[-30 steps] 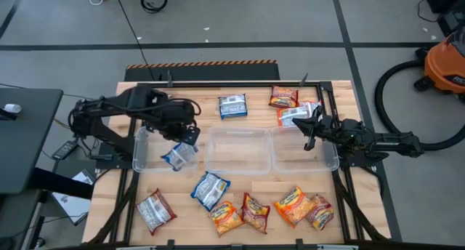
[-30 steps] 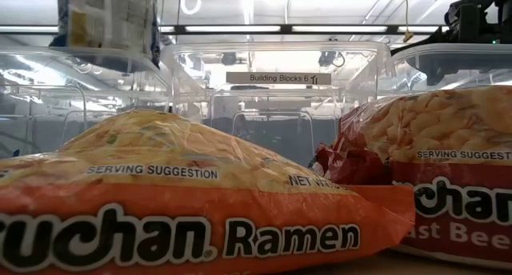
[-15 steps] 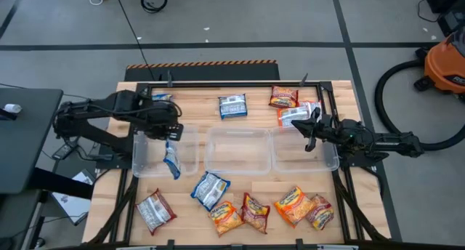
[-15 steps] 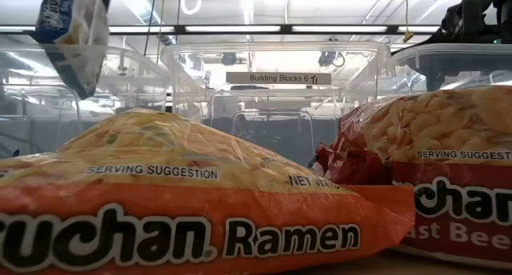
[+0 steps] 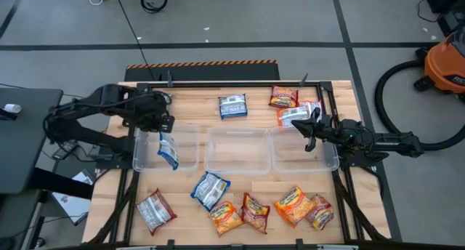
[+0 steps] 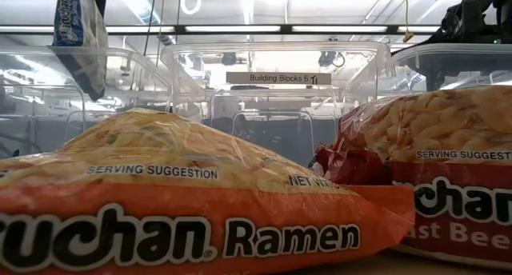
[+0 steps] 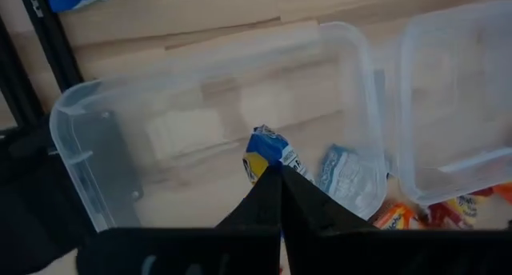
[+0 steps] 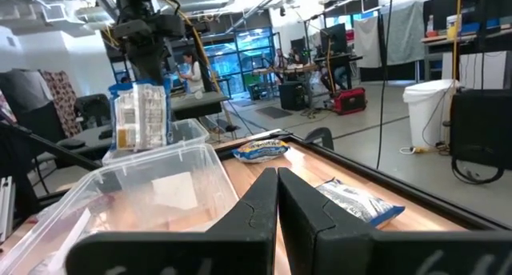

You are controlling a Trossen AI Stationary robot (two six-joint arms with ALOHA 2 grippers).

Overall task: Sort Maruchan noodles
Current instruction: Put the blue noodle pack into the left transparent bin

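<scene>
Change: left gripper [image 5: 164, 128] has carried its blue packet [image 5: 168, 150] leftward, over the left bin [image 5: 142, 157]; fingers pinching its top edge
Meaning: release looks next
Right gripper [image 5: 311, 131]: pressed together, idle above the right bin [image 5: 328, 161]

The tabletop [image 5: 254, 112] is pale wood with visible grain, edged by a dark metal frame [image 5: 218, 83]. Three bins [image 5: 237, 150] are clear, smooth plastic with a glossy sheen. The noodle packets [image 6: 184, 203] are crinkly, shiny plastic film in orange, red and blue-white. Both robot arms [image 5: 378, 142] look like matt black plastic and metal. The floor [image 5: 240, 21] is smooth grey concrete.
</scene>
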